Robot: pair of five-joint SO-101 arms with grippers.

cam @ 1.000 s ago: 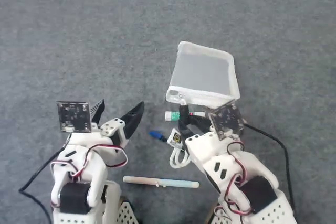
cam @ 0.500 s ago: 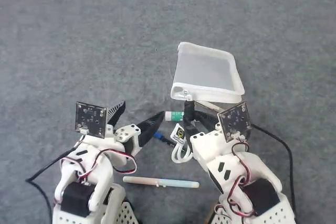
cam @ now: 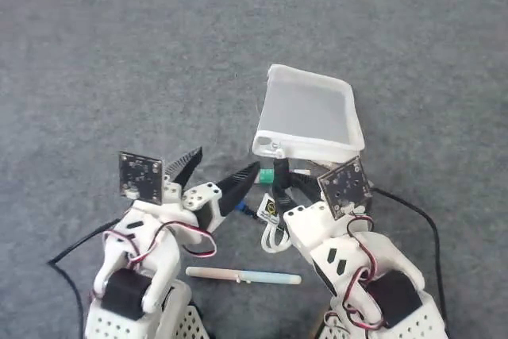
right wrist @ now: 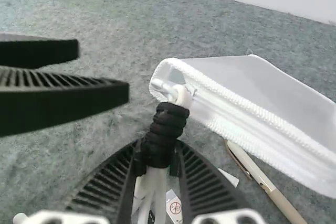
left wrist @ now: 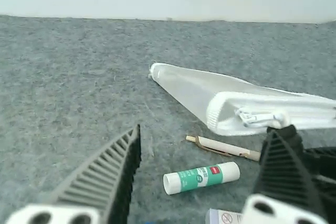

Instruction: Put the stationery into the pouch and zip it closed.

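High view: a white mesh pouch (cam: 309, 113) lies on the grey tabletop (cam: 119, 61), just ahead of both arms. The left pincer (cam: 227, 159) is spread wide, near a green glue stick (cam: 266, 174). A pale pen (cam: 244, 276) lies between the arm bases.

Left wrist view: the glue stick and a beige pen (left wrist: 223, 148) lie just beside the pouch, outside it.

Right wrist view: the right pincer (right wrist: 157, 148) is clenched on a black pull cord (right wrist: 165, 124) at the pouch's zipper end.

White pouch (left wrist: 236, 100), pen (left wrist: 223, 148) and glue stick (left wrist: 201, 177) beyond the wide-spread tool (left wrist: 206, 128)
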